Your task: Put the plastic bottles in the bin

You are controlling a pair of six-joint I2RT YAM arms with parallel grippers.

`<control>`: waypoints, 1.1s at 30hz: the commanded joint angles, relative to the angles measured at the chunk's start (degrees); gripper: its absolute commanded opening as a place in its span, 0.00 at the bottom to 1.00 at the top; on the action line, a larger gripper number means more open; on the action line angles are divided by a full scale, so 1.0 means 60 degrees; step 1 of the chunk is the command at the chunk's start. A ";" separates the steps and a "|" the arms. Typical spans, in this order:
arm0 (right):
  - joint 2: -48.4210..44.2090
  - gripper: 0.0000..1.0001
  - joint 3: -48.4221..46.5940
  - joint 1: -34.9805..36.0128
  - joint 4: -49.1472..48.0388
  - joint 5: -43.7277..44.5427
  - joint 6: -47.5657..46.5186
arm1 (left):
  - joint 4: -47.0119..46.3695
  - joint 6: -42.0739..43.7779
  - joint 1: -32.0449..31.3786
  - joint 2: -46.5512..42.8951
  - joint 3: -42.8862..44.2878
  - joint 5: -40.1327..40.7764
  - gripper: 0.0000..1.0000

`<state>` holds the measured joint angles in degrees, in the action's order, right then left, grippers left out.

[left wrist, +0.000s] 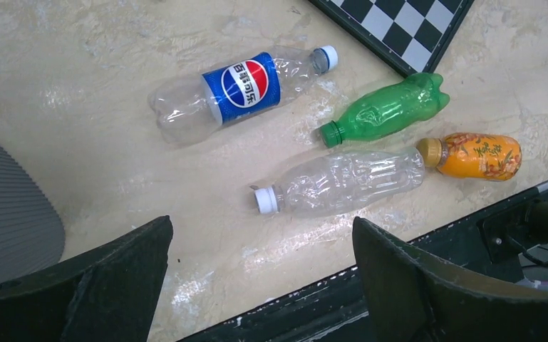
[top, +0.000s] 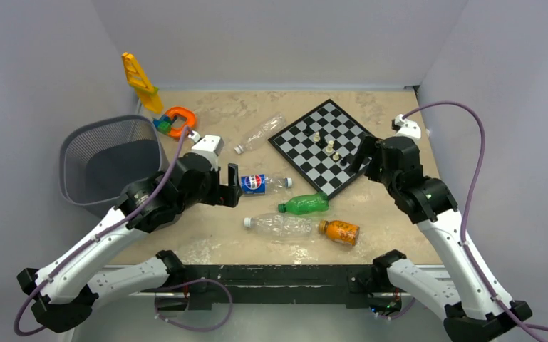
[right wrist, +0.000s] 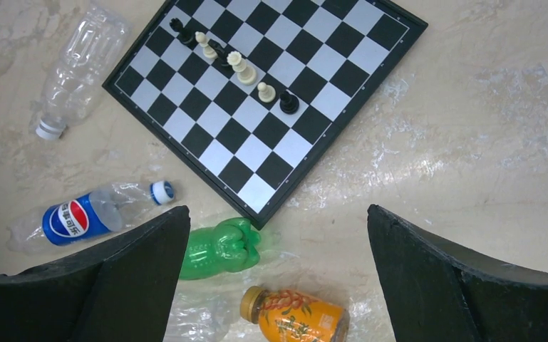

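Observation:
Five plastic bottles lie on the table. A clear one (top: 260, 133) (right wrist: 78, 64) lies at the back, left of the chessboard. The Pepsi-labelled one (top: 260, 184) (left wrist: 242, 85) lies just right of my left gripper (top: 231, 184) (left wrist: 261, 224), which hangs open and empty above the table. The green bottle (top: 305, 205) (left wrist: 388, 108), a second clear bottle (top: 279, 226) (left wrist: 342, 182) and the short orange bottle (top: 340, 231) (left wrist: 477, 155) lie near the front edge. My right gripper (top: 356, 162) (right wrist: 278, 211) is open and empty over the chessboard's right corner. The mesh bin (top: 107, 167) stands at the left.
A chessboard (top: 324, 146) (right wrist: 264, 92) carrying a few white and black pieces lies at the back right. A yellow toy (top: 141, 82) and an orange toy (top: 178, 121) sit at the back left beside the bin. A black rail (top: 271, 274) runs along the near table edge.

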<state>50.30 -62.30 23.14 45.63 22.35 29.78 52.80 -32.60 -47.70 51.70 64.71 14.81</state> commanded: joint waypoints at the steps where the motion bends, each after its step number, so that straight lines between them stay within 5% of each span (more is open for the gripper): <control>1: -0.0425 0.99 0.0039 0.0026 -0.0447 -0.0144 -0.0041 | -0.0717 -0.0278 -0.0042 -0.0211 -0.0243 0.0317 1.00; 6: -0.0933 0.99 0.0196 0.0026 -0.0605 -0.0479 -0.0105 | -0.0079 -0.0197 -0.0153 0.0942 0.0965 -0.0802 1.00; 17: -0.2014 0.99 0.0436 0.0025 -0.0683 -0.0566 -0.0358 | -0.0210 0.2001 -0.3897 0.5025 0.2492 0.0174 1.00; 33: -0.2269 0.99 0.0727 0.0026 -0.0696 -0.0946 -0.0607 | -0.2317 0.4407 -0.4068 0.6958 0.0722 0.0212 1.00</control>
<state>37.12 -58.46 23.14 42.57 17.89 27.40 42.65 -10.55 -72.40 89.84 69.47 14.55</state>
